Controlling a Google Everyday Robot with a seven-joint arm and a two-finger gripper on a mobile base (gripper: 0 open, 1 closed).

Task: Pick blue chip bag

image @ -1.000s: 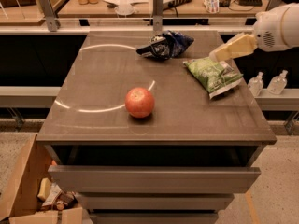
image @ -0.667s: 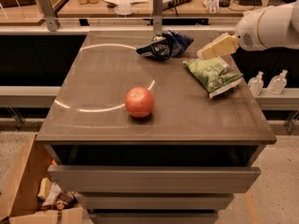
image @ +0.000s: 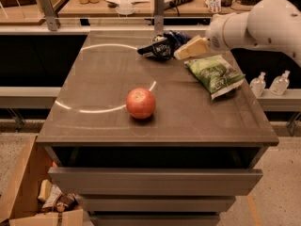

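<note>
The blue chip bag (image: 161,45) is a small crumpled dark blue foil bag with black and white markings, lying at the far middle of the tabletop (image: 108,107). My gripper (image: 190,48) comes in from the right on a white arm (image: 263,22) and sits just to the right of the bag, its pale fingers pointing left at it, still in the air above it and not yet touching it. Part of the bag's right end is hidden behind the gripper.
A flat green chip bag (image: 215,74) lies on the right of the table, just below the gripper. A red apple (image: 140,103) sits near the middle front. Two metal posts (image: 158,4) stand at the far edge. Open drawers (image: 155,180) project below the front.
The gripper has moved left across the table, from above the green bag's far end to right beside the blue chip bag. The bags and apple have not moved.
</note>
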